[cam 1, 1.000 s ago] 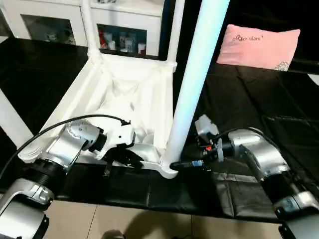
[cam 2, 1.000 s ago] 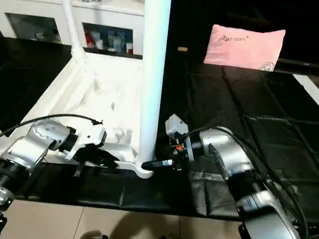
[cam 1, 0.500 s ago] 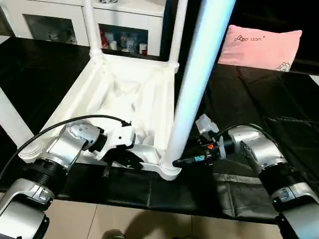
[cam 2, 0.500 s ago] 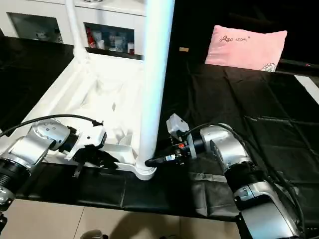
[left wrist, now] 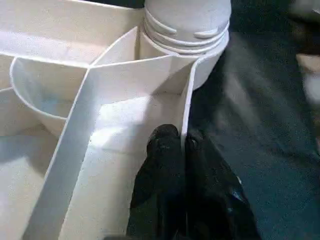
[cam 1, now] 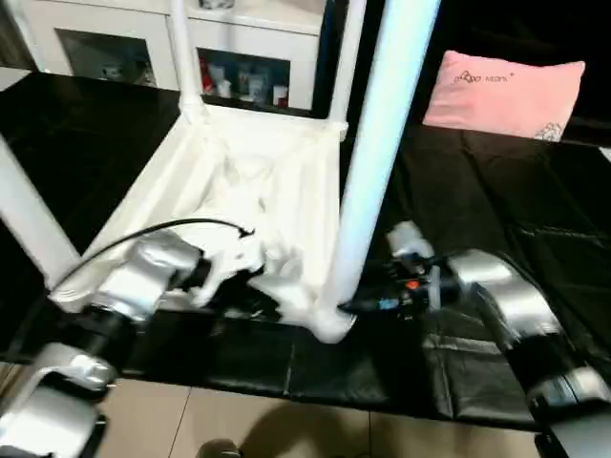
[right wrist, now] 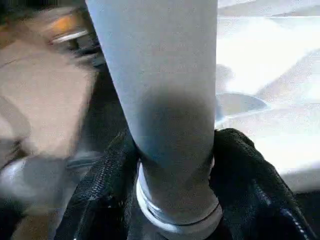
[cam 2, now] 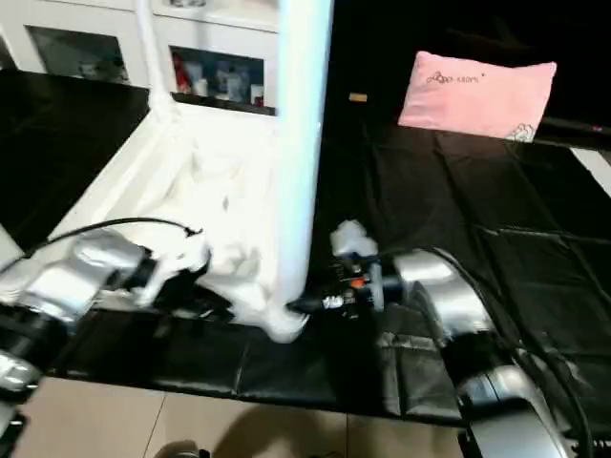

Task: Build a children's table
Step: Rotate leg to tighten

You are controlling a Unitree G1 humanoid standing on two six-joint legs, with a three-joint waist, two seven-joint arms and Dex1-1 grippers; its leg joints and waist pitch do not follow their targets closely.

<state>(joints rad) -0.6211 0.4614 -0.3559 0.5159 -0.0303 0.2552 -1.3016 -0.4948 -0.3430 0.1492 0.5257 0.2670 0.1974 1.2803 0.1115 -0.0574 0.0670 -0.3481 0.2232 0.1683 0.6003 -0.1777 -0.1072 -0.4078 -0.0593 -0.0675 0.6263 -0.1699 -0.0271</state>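
Note:
The white tabletop (cam 1: 286,181) lies upside down on the black mat, ribs up. Legs stand in its far-left (cam 1: 186,57), far-right (cam 1: 351,57) and near-left (cam 1: 33,219) sockets. A fourth thick leg (cam 1: 377,162) rises from the near-right corner socket (left wrist: 187,30). My right gripper (cam 1: 358,305) is shut on the base of that leg, one black finger (right wrist: 240,165) on each side of it. My left gripper (left wrist: 181,142) pinches the tabletop's thin near rim just left of that socket (cam 1: 263,301).
A pink pillow (cam 1: 503,91) lies on the mat (cam 1: 477,200) at the far right. A white glass-door cabinet (cam 1: 239,38) stands behind the tabletop. Tan floor (cam 1: 286,425) runs along the mat's near edge. A black cable (cam 1: 162,229) loops over my left forearm.
The head view has shifted a little. Both grippers keep their holds; my right forearm has swung slightly, with the leg still upright in its socket.

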